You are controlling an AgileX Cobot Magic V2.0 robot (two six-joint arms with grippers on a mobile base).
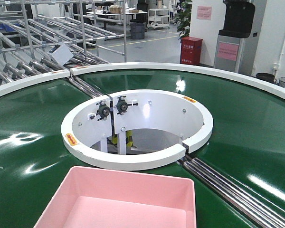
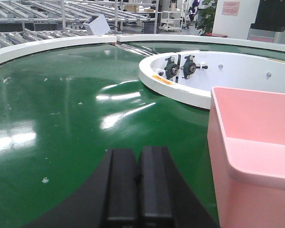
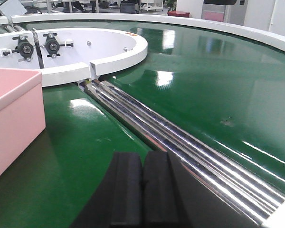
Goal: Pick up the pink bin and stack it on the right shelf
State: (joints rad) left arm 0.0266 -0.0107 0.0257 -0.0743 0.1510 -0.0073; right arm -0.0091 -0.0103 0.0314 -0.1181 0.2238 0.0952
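Observation:
The pink bin [image 1: 121,199] rests empty on the green belt at the near edge of the front view, just in front of the white ring. In the left wrist view the pink bin [image 2: 254,152] fills the right side, and my left gripper [image 2: 138,156] hovers over the belt to its left, shut with nothing between its black fingers. In the right wrist view a corner of the pink bin [image 3: 12,118] shows at the left; my right gripper [image 3: 142,159] is shut and empty to its right. The right shelf is out of view.
A white ring [image 1: 137,126] with bearing mounts circles the hole in the green conveyor belt [image 1: 28,123]. Shiny steel rollers [image 3: 171,137] run diagonally just right of my right gripper. Roller racks [image 1: 33,38], a red box [image 1: 191,50] and a grey machine [image 1: 233,38] stand beyond the belt.

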